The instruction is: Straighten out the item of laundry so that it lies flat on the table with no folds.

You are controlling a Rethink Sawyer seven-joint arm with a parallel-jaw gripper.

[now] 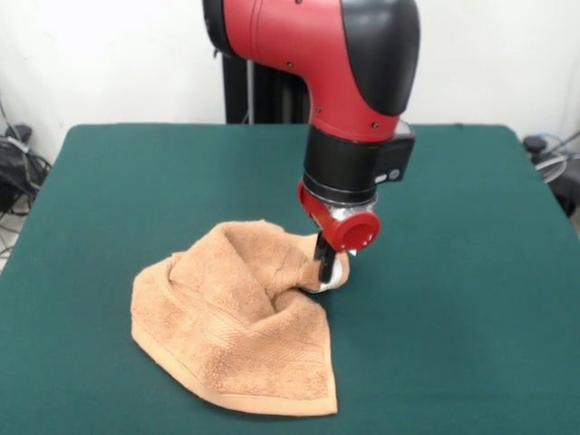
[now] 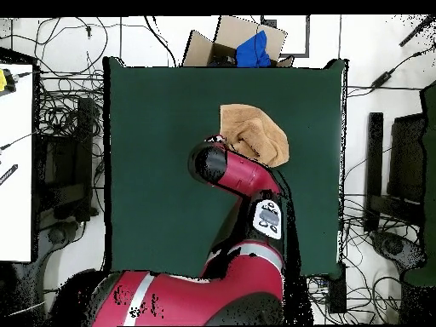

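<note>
So the small orange-tan terry-cloth towel (image 1: pixel 237 317) is sitting rumpled on the big table covered in plain dark green cloth (image 1: pixel 453 344), a bit toward the camera side of the middle in the front view. It's definitely not lying flat: the upper part is bunching up into a soft hump with a deep crease running through it, and one edge is getting pulled up toward the arm. The lower part is spreading out more evenly, and you can see the woven border band running along the bottom edge down to a corner. The red and black robot arm (image 1: pixel 349 100) is coming straight down, and its hand (image 1: pixel 324 267) is sitting right at the towel's right-hand edge in the front view, touching the cloth where it's bunching. The hand is pinching the fabric, with the dark tips closed on a fold of the cloth just below the red wrist. In the overhead view the towel (image 2: pixel 255 132) is lying near the table's (image 2: pixel 162 170) far edge, partly tucked under the arm (image 2: pixel 243 174). Past that edge a brown cardboard box (image 2: pixel 226 43) with something blue (image 2: pixel 253 49) in it is sitting on the floor.
</note>
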